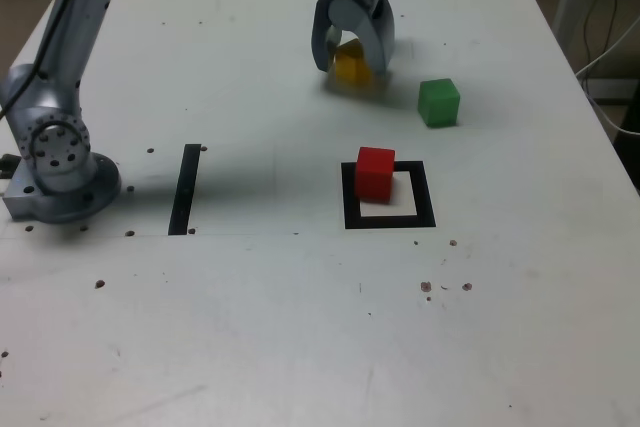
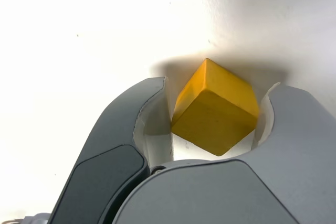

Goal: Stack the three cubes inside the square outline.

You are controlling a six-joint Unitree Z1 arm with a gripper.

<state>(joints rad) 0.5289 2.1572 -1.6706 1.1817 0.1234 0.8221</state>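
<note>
**Yellow cube framed by the jaws; red cube already in the outline**

Exterior view, left to right. The arm's base stands at the exterior view's left edge of the tabletop. Beside it lies a thin black strip, which is not the target.

Up the middle, the gripper is lowered over the yellow cube. The jaws stand apart, one on each side of the cube. The wrist view confirms it: the yellow cube sits between the two jaws, turned corner-on to them, and seems to rest on the tabletop. Whether either jaw touches it I cannot tell. The cube has no long axis; its turn relative to the jaws is what matters, since closing would likely meet edges, not flat faces.

Nearer the camera lies the square outline. The red cube stands in it, towards its far left corner and overlapping the black border there. Nothing sits on top of it.

To the exterior view's right, the green cube rests alone, near the gripper but apart from it.

Judgement: the stack has one cube placed; the yellow cube is being grasped.
</note>
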